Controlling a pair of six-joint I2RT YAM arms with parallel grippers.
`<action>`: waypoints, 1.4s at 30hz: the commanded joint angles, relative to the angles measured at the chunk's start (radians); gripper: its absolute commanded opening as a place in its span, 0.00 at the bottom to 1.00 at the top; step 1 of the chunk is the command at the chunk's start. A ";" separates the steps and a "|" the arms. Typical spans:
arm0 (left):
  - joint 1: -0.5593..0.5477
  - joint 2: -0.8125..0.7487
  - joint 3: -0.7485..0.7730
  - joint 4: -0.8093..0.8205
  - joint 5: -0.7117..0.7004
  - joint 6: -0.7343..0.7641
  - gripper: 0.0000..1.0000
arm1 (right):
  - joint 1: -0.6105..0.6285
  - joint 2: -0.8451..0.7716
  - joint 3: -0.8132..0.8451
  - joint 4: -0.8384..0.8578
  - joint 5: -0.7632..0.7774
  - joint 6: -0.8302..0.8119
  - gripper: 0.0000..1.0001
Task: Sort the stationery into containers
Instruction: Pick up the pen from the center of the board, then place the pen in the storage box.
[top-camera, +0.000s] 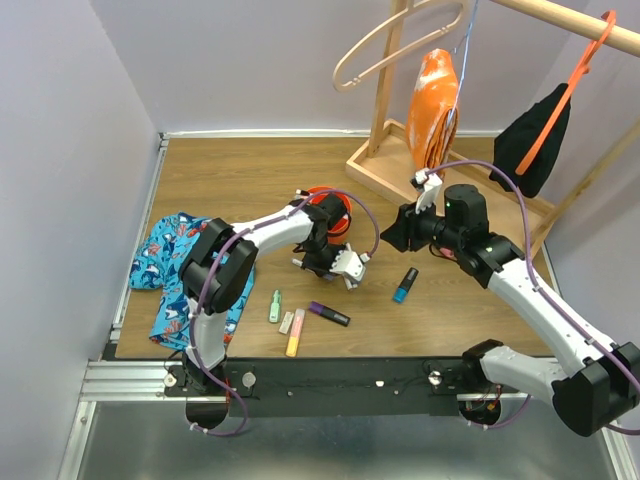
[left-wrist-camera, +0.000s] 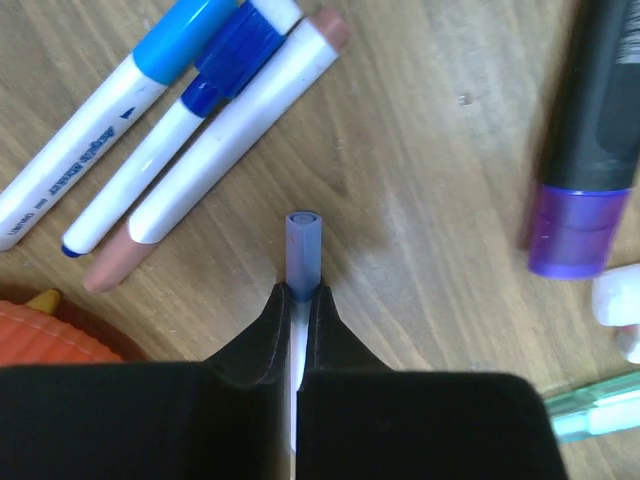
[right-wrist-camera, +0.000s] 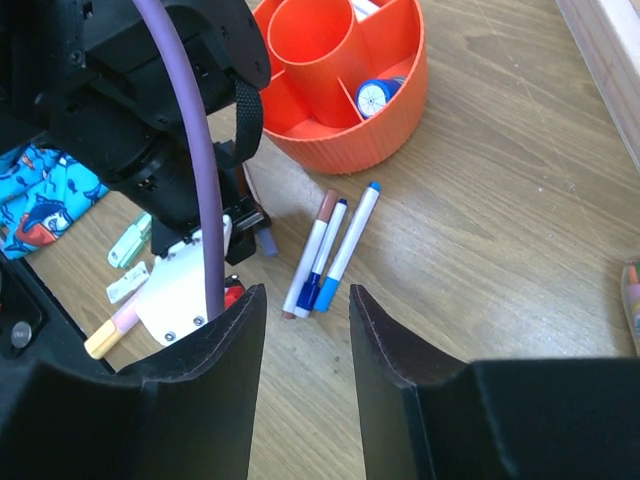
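Where jaws pinch one pen (left-wrist-camera: 303, 248), three markers (left-wrist-camera: 165, 140) lie.

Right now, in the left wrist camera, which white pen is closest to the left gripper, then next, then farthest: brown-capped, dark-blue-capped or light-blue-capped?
1. The brown-capped marker, just up-left of the left gripper, which grips a pale-blue-capped pen.
2. The dark-blue-capped pen, beside it on the far side.
3. The light-blue-capped acrylic marker, outermost, far left.
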 joint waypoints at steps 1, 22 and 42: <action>-0.020 -0.092 0.051 -0.109 0.094 -0.057 0.02 | -0.007 -0.007 0.057 -0.057 0.004 -0.054 0.45; 0.343 -0.386 0.134 0.622 0.532 -0.953 0.00 | -0.007 0.163 0.224 -0.051 0.023 -0.071 0.44; 0.445 -0.024 0.030 1.455 0.584 -1.479 0.00 | -0.005 0.347 0.391 -0.126 0.070 -0.167 0.43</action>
